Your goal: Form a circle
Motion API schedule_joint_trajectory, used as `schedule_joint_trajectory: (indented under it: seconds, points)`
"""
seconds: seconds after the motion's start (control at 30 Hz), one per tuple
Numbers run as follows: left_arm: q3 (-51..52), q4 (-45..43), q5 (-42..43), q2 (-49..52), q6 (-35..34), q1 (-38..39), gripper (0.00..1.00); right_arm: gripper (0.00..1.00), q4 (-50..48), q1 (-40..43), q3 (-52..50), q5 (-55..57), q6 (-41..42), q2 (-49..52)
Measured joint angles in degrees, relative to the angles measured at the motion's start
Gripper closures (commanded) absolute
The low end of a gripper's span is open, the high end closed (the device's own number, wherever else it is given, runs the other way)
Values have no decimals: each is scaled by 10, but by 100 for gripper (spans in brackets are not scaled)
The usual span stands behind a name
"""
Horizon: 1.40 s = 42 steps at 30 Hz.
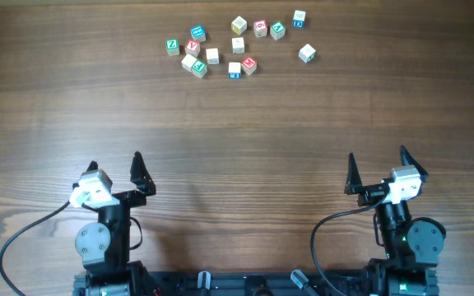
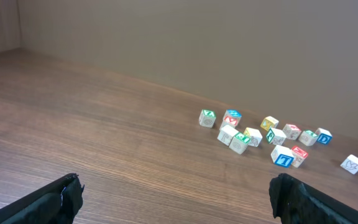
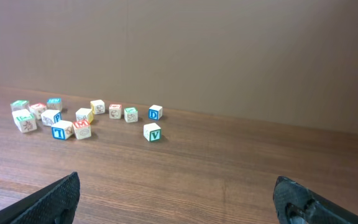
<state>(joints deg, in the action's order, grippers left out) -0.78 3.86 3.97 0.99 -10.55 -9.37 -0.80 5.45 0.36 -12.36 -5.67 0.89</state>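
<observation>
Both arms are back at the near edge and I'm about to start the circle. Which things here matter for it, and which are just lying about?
For the job:
- scattered alphabet blocks
- left gripper, open
- right gripper, open

Just there:
- black cables by the arm bases
- wooden table
Nothing else loose shows.

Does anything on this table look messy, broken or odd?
Nothing looks broken. The alphabet cubes lie loosely scattered at the far side of the table, turned at odd angles; one lone cube sits apart on the right. The left gripper and right gripper are open and empty, well short of them.
</observation>
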Motion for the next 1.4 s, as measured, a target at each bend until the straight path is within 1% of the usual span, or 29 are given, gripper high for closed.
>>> schedule_joint_trajectory:
  seconds: [0.07,0.1,0.17,0.23,0.3,0.33,0.43,0.5,0.53,0.6,0.63,0.67,0.73,0.77,0.83,0.9,0.93,1.0,1.1,1.13,1.23,1.33,1.37,1.4]
  points:
    - [0,-7,19,0,0,0,0,0,0,0,0,0,0,0]
    - [0,-9,43,0,0,0,0,0,0,0,0,0,0,0]
    - [-1,-4,121,0,-1,0,0,0,0,0,0,0,0,0]
    - [-16,26,167,0,-8,0,0,0,0,0,0,0,0,0]
    - [-70,93,179,7,-16,0,0,0,0,0,0,0,0,0]
    - [-96,104,180,13,-14,0,0,0,0,0,0,0,0,0]
    - [-232,152,174,72,-3,0,0,0,2,0,0,0,0,0]
    - [-340,187,165,135,8,0,0,0,1,0,0,0,0,0]
    - [-407,222,162,182,15,0,0,0,2,0,0,0,0,0]
    - [-499,276,158,262,22,0,0,0,2,0,0,0,0,0]
    - [-563,326,155,320,24,0,0,0,2,0,0,1,0,0]
    - [-609,353,155,369,26,0,0,0,1,0,0,2,0,0]
    - [-727,451,156,486,28,1,0,0,2,0,0,2,0,0]
    - [-774,479,156,537,29,3,0,0,1,0,0,3,0,0]
    - [-904,558,156,657,30,13,0,0,2,0,0,4,0,0]
    - [-1013,600,156,765,30,28,0,0,2,0,0,4,0,0]
    - [-1060,607,160,818,30,38,0,0,1,0,0,4,0,0]
    - [-1099,595,169,878,30,50,0,0,2,0,0,4,0,0]
    - [-1115,512,201,974,24,71,0,0,1,0,0,4,0,0]
    - [-1116,468,209,1029,7,82,0,0,2,0,0,4,0,0]
    - [-1117,417,212,1125,-14,102,0,0,1,0,0,4,0,0]
    - [-1117,404,170,1213,-33,122,0,0,2,0,0,4,0,0]
    - [-1117,403,134,1255,-50,133,0,0,2,0,0,4,0,0]
    - [-1117,402,119,1275,-57,139,0,0,2,0,0,4,0,0]
